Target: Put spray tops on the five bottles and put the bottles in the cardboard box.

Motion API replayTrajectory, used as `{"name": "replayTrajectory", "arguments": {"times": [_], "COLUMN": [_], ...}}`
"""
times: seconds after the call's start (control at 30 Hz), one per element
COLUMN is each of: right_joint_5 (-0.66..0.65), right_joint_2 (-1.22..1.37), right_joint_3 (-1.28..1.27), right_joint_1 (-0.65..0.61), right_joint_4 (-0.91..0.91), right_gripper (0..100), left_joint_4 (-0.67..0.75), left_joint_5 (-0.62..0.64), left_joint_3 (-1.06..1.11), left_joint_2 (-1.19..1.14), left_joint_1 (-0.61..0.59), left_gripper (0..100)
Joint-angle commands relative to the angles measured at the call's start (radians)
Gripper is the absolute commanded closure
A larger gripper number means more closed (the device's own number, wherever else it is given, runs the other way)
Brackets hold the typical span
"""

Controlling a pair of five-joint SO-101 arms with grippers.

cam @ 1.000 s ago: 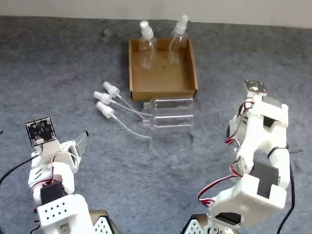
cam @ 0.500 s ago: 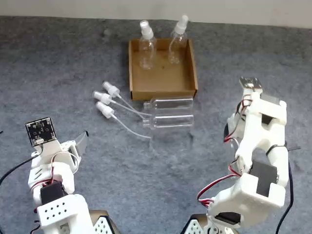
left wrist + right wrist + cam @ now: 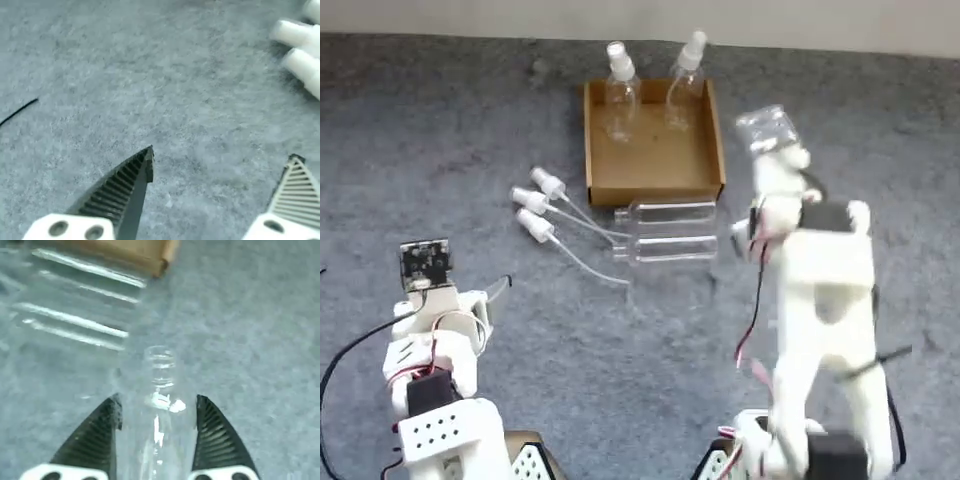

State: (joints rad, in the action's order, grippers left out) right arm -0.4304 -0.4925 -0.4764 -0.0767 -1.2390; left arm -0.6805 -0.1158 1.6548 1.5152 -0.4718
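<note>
Gripping a clear uncapped plastic bottle (image 3: pixel 160 365), the right pincer (image 3: pixel 159 400) hangs near the brown cardboard box (image 3: pixel 655 187); the left pincer (image 3: pixel 222 154) gapes open above the grey felt surface (image 3: pixel 150 75).

We see two arms of white printed plastic shells around black servo blocks. The left arm (image 3: pixel 430 350) carries a small black square board at its wrist and a base dotted with holes. The right arm (image 3: pixel 820 290) trails red, white and black wires. The right end effector (image 3: pixel 159 399) has black ribbed, wedge-shaped fingers (image 3: pixel 95 437) on white mounts. The left end effector (image 3: pixel 222 154) pairs one black finger with one pale.
</note>
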Motion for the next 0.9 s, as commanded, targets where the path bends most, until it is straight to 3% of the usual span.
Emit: {"name": "replayTrajectory", "arguments": {"times": [0.0,0.1,0.23,0.47,0.87], "right_joint_5": [-0.025,-0.032,-0.029,0.072,0.133], "right_joint_2": [-0.260,-0.432,-0.627,-0.742,-0.731], "right_joint_3": [-0.183,-0.328,-0.463,-0.611,-0.633], "right_joint_1": [-0.079,-0.114,-0.176,-0.292,-0.360], "right_joint_4": [0.030,0.025,0.024,0.024,0.031], "right_gripper": [99.3,99.3,99.3,99.3,99.3], "left_joint_4": [-0.204,-0.394,-0.505,-0.509,-0.509], "left_joint_5": [-0.017,-0.018,-0.012,-0.006,0.325], "left_joint_3": [-0.229,-0.432,-0.645,-0.871,-1.325], "left_joint_2": [-0.002,-0.004,-0.047,-0.538,-1.287], "left_joint_1": [0.120,0.203,0.271,0.283,0.337], "left_gripper": [67,67,68,81,81]}}
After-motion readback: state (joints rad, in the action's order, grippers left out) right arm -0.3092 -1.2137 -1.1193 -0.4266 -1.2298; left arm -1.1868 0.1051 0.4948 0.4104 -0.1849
